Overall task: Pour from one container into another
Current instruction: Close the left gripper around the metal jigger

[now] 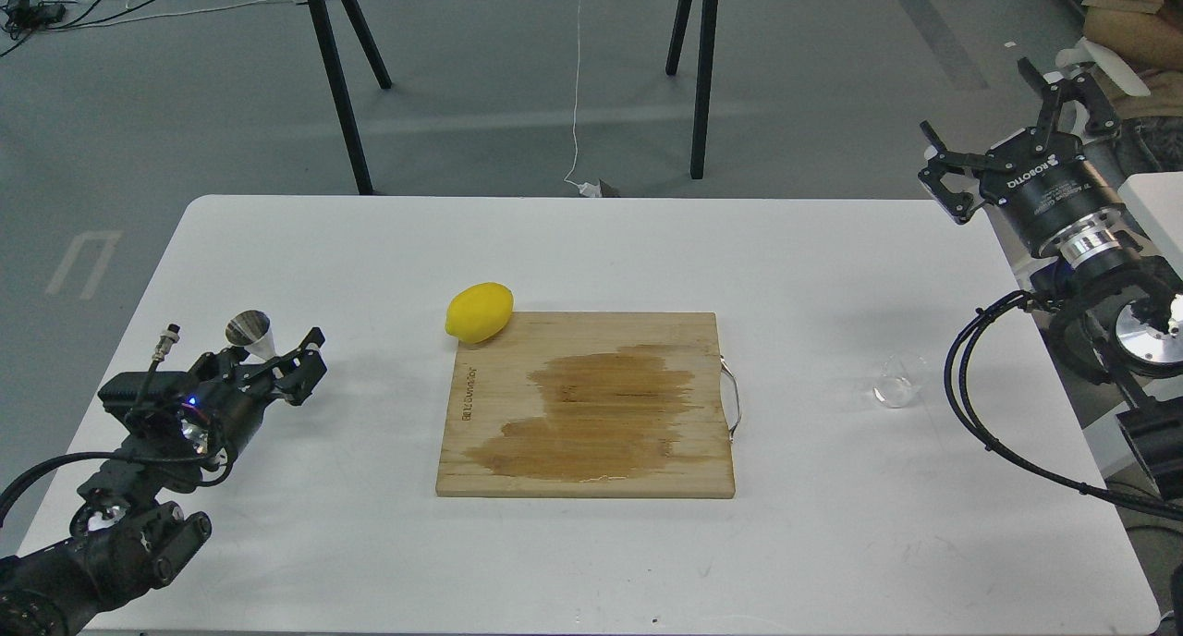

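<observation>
Jigger [250,333] sits tilted at the left claw, whose grip on it cannot be told. Cup [900,381] stands on the bench [370,562] right of the board [586,405]. Right claw [1003,128] hangs open at the back right.

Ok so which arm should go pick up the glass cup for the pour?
Right, probably. The glass cup sits on the table's right side, and the right gripper is raised on that side with jaws open. The left gripper is at the jigger, far across the cutting board.
</observation>
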Robot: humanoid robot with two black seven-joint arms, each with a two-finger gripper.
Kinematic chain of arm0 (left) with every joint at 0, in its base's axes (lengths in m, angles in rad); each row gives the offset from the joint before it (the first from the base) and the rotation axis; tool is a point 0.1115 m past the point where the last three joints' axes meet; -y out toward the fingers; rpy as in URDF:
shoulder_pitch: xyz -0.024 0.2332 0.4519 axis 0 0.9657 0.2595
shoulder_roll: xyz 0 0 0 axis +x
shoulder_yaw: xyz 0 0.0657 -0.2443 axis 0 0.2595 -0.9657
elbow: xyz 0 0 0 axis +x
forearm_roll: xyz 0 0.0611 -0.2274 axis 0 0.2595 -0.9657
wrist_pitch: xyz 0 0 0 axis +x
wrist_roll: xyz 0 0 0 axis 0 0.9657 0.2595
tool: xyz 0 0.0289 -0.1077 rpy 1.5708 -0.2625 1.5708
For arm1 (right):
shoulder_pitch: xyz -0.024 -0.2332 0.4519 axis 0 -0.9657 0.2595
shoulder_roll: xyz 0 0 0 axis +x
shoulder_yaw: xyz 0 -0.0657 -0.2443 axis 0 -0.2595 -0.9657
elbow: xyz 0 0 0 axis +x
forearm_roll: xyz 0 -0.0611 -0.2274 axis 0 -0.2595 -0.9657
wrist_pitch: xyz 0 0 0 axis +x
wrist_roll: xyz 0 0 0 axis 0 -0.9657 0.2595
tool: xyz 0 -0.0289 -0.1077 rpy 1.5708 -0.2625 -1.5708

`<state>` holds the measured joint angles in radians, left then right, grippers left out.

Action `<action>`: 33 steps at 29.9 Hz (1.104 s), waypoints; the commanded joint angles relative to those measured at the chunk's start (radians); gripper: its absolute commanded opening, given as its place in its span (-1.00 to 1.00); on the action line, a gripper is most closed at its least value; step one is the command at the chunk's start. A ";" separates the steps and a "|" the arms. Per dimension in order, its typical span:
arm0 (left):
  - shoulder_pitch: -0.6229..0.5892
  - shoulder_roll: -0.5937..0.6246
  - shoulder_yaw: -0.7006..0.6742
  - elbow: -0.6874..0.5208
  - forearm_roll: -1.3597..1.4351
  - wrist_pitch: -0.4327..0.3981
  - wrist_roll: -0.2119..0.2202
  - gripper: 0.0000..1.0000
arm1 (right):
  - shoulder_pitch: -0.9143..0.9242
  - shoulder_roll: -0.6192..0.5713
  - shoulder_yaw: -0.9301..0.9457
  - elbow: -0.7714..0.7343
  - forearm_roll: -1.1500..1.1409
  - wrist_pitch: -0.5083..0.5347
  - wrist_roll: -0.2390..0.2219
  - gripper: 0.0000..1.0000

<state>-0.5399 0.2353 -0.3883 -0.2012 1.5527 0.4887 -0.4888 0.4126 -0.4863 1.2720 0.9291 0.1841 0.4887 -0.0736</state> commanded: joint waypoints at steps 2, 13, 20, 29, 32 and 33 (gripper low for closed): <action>-0.003 -0.013 -0.001 0.019 -0.002 0.000 0.000 0.59 | 0.000 0.000 0.006 0.000 0.000 0.000 0.000 0.99; -0.006 -0.031 -0.001 0.060 -0.036 0.000 0.000 -0.06 | 0.000 0.000 0.006 0.002 0.000 0.000 0.000 0.99; -0.006 -0.040 0.000 0.074 -0.037 0.000 0.000 -0.51 | 0.000 0.000 0.006 0.002 0.000 0.000 0.000 0.99; -0.006 -0.065 0.006 0.114 -0.037 0.000 0.000 -0.80 | 0.000 0.000 0.006 0.002 0.000 0.000 0.000 0.99; -0.006 -0.065 0.003 0.112 -0.037 0.000 0.000 -0.87 | -0.002 0.000 0.006 0.002 0.000 0.000 0.000 0.99; -0.011 -0.063 0.000 0.106 -0.037 0.000 0.000 -0.88 | -0.002 0.000 0.006 0.002 0.000 0.000 0.000 0.99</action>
<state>-0.5462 0.1701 -0.3829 -0.0875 1.5155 0.4887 -0.4886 0.4118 -0.4863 1.2779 0.9312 0.1841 0.4887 -0.0736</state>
